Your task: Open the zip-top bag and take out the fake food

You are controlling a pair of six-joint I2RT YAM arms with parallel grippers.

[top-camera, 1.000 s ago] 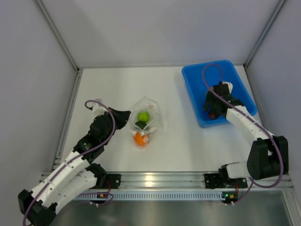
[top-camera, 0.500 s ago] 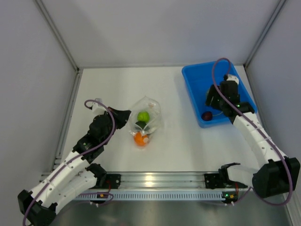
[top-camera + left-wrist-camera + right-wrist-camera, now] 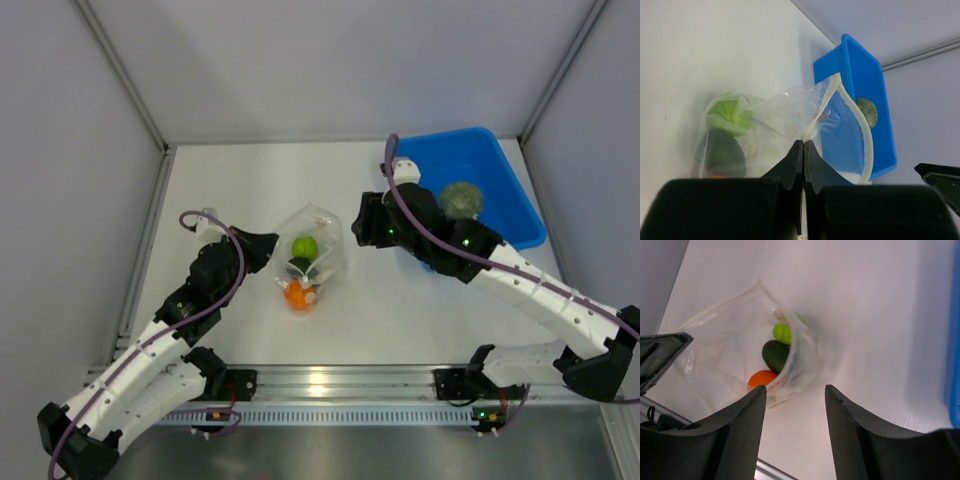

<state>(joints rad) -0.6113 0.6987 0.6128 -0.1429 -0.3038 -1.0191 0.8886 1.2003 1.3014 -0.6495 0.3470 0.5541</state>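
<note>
The zip-top bag (image 3: 312, 250) lies in the middle of the table with its mouth gaping toward the right. Inside it are fake food pieces: a green apple (image 3: 305, 246), a dark piece (image 3: 298, 265) and an orange (image 3: 297, 295). My left gripper (image 3: 804, 142) is shut on the bag's upper rim (image 3: 815, 117) and holds it up. My right gripper (image 3: 795, 390) is open and empty. It hovers just right of the bag's mouth (image 3: 795, 352), facing the apple (image 3: 782, 332), dark piece (image 3: 775, 355) and orange (image 3: 762, 378). A netted melon ball (image 3: 461, 199) sits in the blue bin.
The blue bin (image 3: 500, 160) stands at the back right, partly behind my right arm. Grey walls close in the table on the left, back and right. A metal rail (image 3: 330, 385) runs along the near edge.
My right arm has swung left out of the blue bin to the bag's mouth, its jaws narrowing a little. The melon ball now shows in the bin. My left gripper has not moved.
</note>
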